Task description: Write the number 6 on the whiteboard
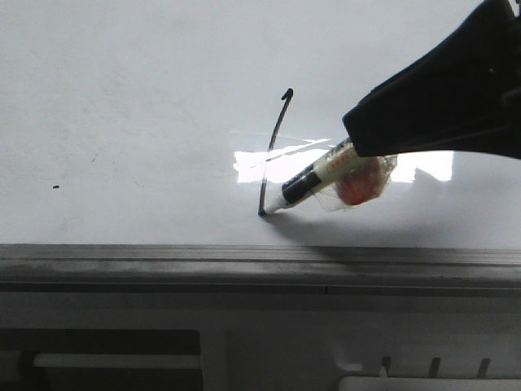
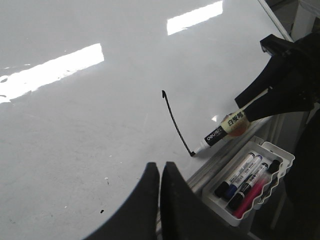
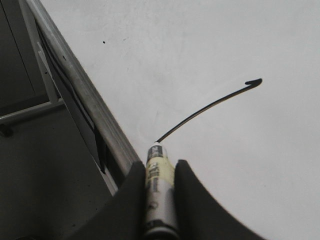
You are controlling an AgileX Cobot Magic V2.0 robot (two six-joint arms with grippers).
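Note:
The whiteboard [image 1: 122,98] [image 2: 75,130] [image 3: 235,40] carries a thin black line [image 1: 273,155] [image 2: 176,122] [image 3: 205,107], the number 6 as it stands: a slanted stem with a small hook at the top. My right gripper [image 1: 356,140] [image 2: 251,106] [image 3: 159,167] is shut on a white marker [image 1: 313,175] [image 2: 220,132] [image 3: 159,190] with a black collar. The marker's tip rests on the stem's lower end, close to the board's bottom rail [image 1: 163,261]. An orange lump [image 1: 358,187] under clear tape clings to the marker. My left gripper [image 2: 161,169] hangs shut and empty over the board's near part.
A white tray [image 2: 280,155] holding several markers sits beyond the rail beside the board's edge. A tiny black dot [image 1: 55,186] [image 3: 103,41] marks the board to the left of the line. Bright glare [image 1: 269,163] crosses the board behind the stem.

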